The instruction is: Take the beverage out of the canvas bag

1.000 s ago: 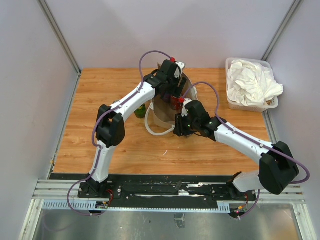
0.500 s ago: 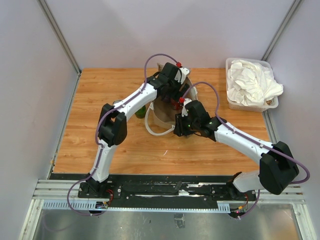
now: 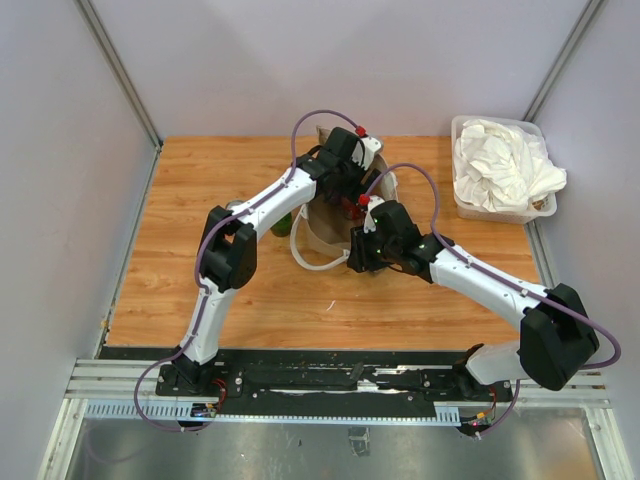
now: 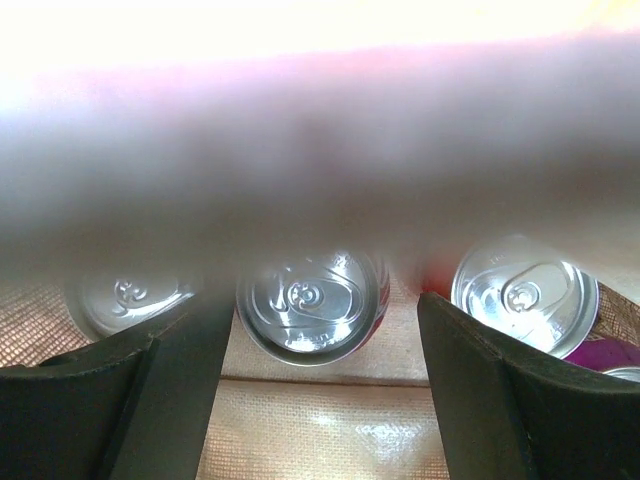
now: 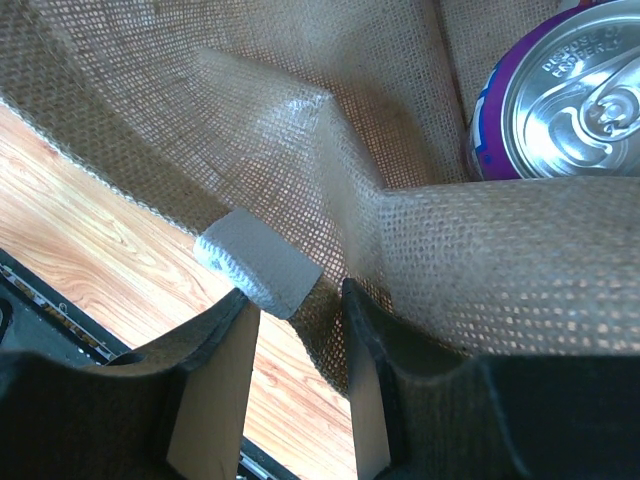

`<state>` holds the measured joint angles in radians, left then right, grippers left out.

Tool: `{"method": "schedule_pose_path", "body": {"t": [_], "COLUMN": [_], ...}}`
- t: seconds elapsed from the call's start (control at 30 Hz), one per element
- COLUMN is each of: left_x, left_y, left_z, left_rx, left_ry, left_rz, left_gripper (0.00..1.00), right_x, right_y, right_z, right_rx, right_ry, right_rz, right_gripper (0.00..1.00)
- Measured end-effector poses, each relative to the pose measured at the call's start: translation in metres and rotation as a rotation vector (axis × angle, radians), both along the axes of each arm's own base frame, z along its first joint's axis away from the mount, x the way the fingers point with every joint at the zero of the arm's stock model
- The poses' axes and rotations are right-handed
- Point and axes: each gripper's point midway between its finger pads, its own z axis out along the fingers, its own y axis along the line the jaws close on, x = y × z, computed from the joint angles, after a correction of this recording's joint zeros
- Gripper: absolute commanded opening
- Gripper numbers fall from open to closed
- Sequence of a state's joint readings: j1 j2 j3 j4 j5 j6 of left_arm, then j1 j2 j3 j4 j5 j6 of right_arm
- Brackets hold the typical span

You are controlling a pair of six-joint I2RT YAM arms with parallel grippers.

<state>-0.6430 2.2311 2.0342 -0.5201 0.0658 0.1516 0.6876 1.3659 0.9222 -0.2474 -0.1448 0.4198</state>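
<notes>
Canvas bag (image 5: 150, 110) rim clamped by R gripper (image 5: 295, 295); L gripper (image 4: 322, 305) apart flanking mid can (image 4: 313, 290), gaps slim.

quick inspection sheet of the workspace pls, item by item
surface: wooden table, bare wood showing
job's things: canvas bag open, holding cans: middle can in the left wrist view, purple can near the pinched rim
clutter: clear bin of white cloth at far right; green item beside bag
grippers: left gripper open astride middle can; right gripper pinching bag rim
cables: purple cables loop over both arms
surroundings: grey walls; nothing else seen
</notes>
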Motion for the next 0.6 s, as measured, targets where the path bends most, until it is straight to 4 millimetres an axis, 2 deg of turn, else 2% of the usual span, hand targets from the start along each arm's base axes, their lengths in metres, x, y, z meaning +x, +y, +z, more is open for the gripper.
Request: {"method": "schedule_pose_path", "body": {"t": [0.6], "left_x": [0.005], "left_y": [-0.002], "left_z": [-0.01], "left_rx": [0.003], "left_ry": [-0.008], "left_rz": [-0.002], "left_gripper": [0.74], "right_x": [0.001], "right_y": [0.001], "right_z": [0.001], "right_rx": [0.004], "right_ry": [-0.004], "right_rz": [0.0], "right_gripper": [0.4]}}
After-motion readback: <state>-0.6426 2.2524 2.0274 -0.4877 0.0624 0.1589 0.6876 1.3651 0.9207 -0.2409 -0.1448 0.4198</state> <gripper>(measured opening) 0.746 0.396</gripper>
